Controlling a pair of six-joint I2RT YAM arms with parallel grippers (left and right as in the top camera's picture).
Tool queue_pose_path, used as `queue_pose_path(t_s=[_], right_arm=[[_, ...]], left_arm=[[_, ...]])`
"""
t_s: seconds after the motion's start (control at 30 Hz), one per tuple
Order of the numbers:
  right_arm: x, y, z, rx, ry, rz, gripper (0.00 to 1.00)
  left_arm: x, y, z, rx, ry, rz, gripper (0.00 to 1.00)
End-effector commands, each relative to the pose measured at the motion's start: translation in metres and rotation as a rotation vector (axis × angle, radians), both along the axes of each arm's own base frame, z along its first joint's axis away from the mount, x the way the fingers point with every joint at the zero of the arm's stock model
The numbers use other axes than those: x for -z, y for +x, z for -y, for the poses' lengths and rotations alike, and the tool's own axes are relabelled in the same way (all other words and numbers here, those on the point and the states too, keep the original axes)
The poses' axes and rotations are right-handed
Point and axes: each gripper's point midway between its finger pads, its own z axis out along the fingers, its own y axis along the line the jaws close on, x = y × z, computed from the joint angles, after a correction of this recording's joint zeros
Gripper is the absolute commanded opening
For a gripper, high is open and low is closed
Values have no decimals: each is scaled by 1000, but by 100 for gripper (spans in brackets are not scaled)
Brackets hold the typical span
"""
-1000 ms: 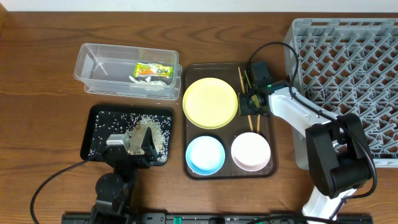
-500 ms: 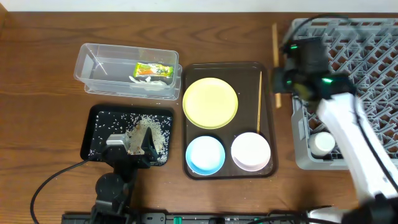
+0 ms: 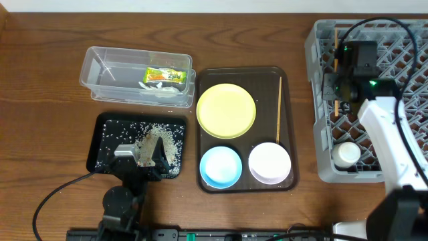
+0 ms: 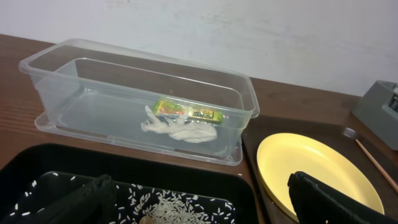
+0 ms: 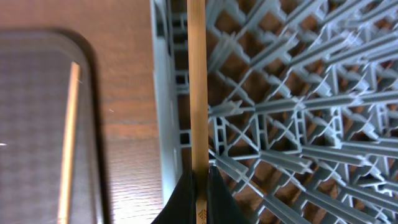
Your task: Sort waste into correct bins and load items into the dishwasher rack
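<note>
Since half a second ago the right gripper (image 5: pixel 198 186) has swung right, from over the table to above the dishwasher rack (image 3: pixel 401 40). Its fingers pinch one chopstick (image 5: pixel 198 93) just inside the rack's left wall. The second chopstick (image 3: pixel 279 107) lies on the brown tray (image 3: pixel 289 80), right of the yellow plate (image 3: pixel 226 110). The left gripper (image 3: pixel 148 157) hangs over the black tray (image 3: pixel 100 134), fingers spread.

I work over a dark brown wooden surface (image 3: pixel 47 80), its grain running left to right across nearly the whole overhead view. In the upper part of my left wrist view a plain off-white wall (image 4: pixel 249 31) rises behind the wood, evenly lit.
</note>
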Motion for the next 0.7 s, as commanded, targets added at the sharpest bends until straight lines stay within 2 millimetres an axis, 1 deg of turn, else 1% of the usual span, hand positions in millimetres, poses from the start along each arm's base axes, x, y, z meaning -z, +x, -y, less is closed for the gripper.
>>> queue_pose_path(t_s=[0.0, 0.03, 0.07, 0.1, 0.13, 0.17, 0.27, 0.33, 0.4, 0.43, 0.5, 0.53, 0.6, 0.63, 0.67], right_arm=[[19, -2, 14, 20, -75, -58, 1], [26, -2, 16, 26, -87, -76, 5], [30, -2, 18, 29, -96, -88, 15], [34, -2, 20, 33, -106, -99, 32], [35, -2, 21, 36, -110, -101, 44], [34, -2, 20, 35, -110, -100, 48], [20, -1, 15, 42, -93, -62, 52], [5, -2, 0, 4, -44, -23, 52], [-12, -5, -22, -54, 39, 17, 54], [-21, -8, -38, -84, 100, 39, 55], [-36, -15, -64, -135, 203, 61, 55], [-41, -20, -78, -155, 260, 63, 54], [-41, -26, -97, -170, 315, 47, 51], [-39, -29, -103, -167, 327, 33, 50], [-32, -32, -111, -168, 328, 11, 49]], left_arm=[[15, 0, -2, -4, 22, -29, 91], [15, 0, -1, -4, 22, -29, 91], [15, 0, -1, -4, 22, -29, 91], [15, 0, -1, -4, 22, -29, 91], [15, 0, -1, -4, 22, -29, 91], [15, 0, -1, -4, 22, -29, 91], [15, 0, -2, -4, 22, -29, 91], [15, 0, -1, -4, 22, -29, 91], [15, 0, -1, -4, 22, -29, 91], [15, 0, -1, -4, 22, -29, 91], [15, 0, -1, -4, 22, -29, 91], [15, 0, -2, -4, 22, -29, 91], [15, 0, -1, -4, 22, -29, 91], [15, 0, -2, -4, 22, -29, 91], [15, 0, -1, -4, 22, -29, 91]])
